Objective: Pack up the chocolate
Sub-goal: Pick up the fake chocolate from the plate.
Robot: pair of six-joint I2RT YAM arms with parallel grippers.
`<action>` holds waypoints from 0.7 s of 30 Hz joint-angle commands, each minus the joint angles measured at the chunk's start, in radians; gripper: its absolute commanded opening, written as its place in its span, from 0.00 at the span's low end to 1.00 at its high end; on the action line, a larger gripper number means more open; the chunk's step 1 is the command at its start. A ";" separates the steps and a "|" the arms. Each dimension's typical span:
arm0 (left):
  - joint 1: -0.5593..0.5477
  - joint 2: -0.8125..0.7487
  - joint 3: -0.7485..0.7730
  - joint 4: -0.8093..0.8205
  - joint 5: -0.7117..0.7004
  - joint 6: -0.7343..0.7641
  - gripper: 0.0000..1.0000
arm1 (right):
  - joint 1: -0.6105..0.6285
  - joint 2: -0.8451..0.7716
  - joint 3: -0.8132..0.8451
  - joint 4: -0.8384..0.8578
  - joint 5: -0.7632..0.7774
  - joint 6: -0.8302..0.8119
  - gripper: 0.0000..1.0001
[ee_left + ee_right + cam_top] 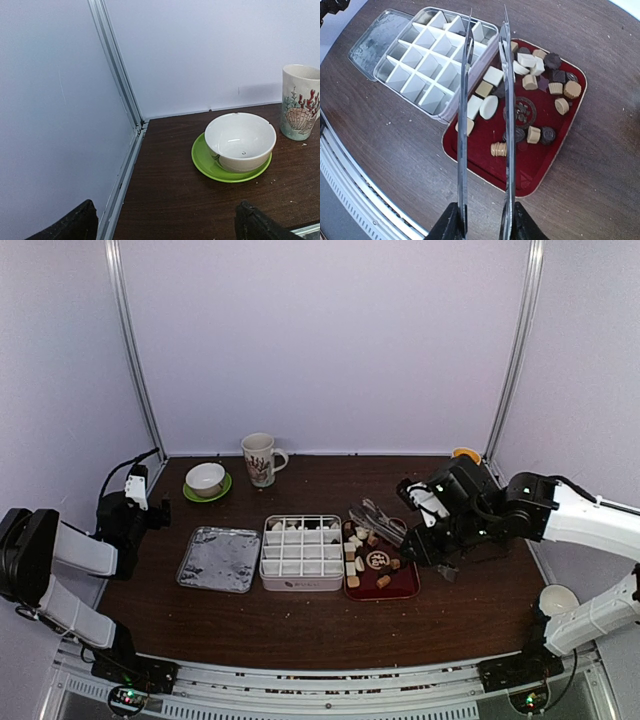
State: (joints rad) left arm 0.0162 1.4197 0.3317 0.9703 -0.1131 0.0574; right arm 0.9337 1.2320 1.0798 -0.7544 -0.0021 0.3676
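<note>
Tongs [508,125] clamped in right jaws hang over tray [545,165] edge beside chocolate [530,82] and divided box [427,67]; left jaws gape apart.

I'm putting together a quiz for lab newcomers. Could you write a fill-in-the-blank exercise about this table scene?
1. The right tool grips a pair of metal ____.
2. Most of the chocolate lies in a dark-____ tray.
3. The white bowl sits on a ____ saucer.
4. The left tool stands ____, holding nothing.
Missing words: tongs; red; green; open.
</note>
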 commanded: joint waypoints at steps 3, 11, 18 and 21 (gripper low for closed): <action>0.008 0.005 -0.005 0.050 0.007 -0.007 0.98 | -0.022 -0.102 -0.086 -0.139 0.036 0.037 0.34; 0.008 0.005 -0.006 0.050 0.007 -0.007 0.98 | -0.051 -0.141 -0.117 -0.246 0.007 0.059 0.34; 0.008 0.005 -0.005 0.050 0.007 -0.007 0.98 | -0.080 -0.135 -0.133 -0.298 -0.032 0.071 0.37; 0.008 0.005 -0.005 0.049 0.007 -0.007 0.98 | -0.088 -0.144 -0.142 -0.298 -0.032 0.073 0.37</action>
State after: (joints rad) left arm 0.0162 1.4197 0.3317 0.9703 -0.1127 0.0574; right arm 0.8570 1.1061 0.9539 -1.0290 -0.0257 0.4248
